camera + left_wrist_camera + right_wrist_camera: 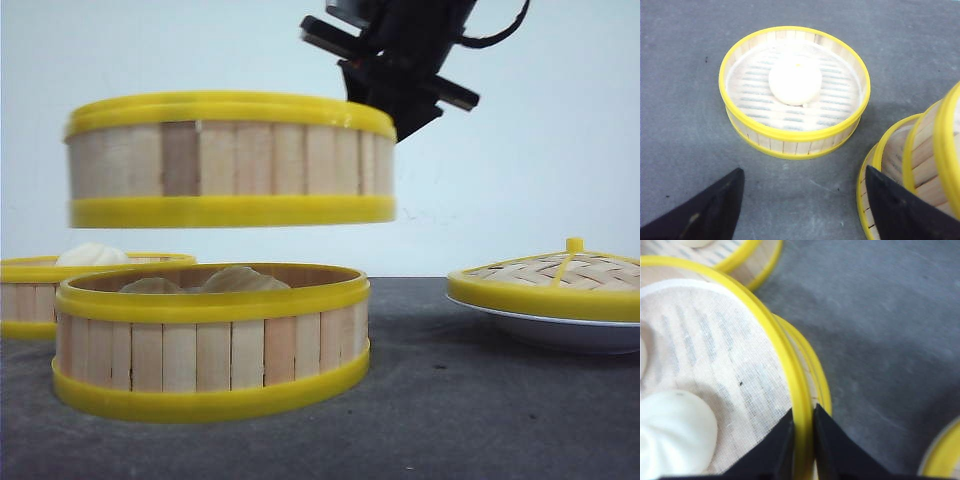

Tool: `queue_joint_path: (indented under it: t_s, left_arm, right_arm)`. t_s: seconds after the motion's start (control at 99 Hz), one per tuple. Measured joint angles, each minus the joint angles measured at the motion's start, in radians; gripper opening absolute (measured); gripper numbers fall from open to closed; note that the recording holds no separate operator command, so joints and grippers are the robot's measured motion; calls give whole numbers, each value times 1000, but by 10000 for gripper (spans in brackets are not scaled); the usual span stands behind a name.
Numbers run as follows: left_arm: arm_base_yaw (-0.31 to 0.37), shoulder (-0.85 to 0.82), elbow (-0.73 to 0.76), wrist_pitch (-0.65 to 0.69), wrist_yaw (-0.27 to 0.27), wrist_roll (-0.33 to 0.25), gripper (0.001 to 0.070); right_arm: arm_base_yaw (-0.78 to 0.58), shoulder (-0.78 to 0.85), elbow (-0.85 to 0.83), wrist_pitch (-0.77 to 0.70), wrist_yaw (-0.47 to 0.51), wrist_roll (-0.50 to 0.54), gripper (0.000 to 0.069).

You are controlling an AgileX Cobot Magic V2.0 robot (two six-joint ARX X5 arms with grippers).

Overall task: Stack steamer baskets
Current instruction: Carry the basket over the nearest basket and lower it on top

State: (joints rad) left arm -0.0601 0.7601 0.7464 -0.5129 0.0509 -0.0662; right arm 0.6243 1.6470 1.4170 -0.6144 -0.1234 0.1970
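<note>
Nearest the front camera sits a steamer basket (212, 340) on the gray bench (470, 400), holding pale dumplings (205, 281). Directly above it, clear of its rim, hangs a second basket (231, 160), pinched at its far-right rim by the right fingers (803, 440); the wrist view shows them closed tight on the yellow rim, one inside and one outside the wall. That raised basket has a cloth liner and a white bun (675, 432) in it. A third basket (794, 92), with one bun (795, 83), rests on the bench behind and to the left. The left fingers (800, 205) are spread wide and hold nothing, hovering near the third basket.

By my reading, the first stack is about half made: the basket is lined up but not yet lowered, and the third basket is untouched. All three look alike: pale vertical slats, thick yellow rims. A woven lid (550, 275) lies on a white plate (560, 330) at right.
</note>
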Motion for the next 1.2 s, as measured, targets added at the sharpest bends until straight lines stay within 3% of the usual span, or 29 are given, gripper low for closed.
queue_joint_path:
  t_s: [1.202]
  left_arm:
    - [0, 0, 0, -5, 0, 0, 468]
  right_arm:
    - [11, 101, 0, 50, 71, 10, 32]
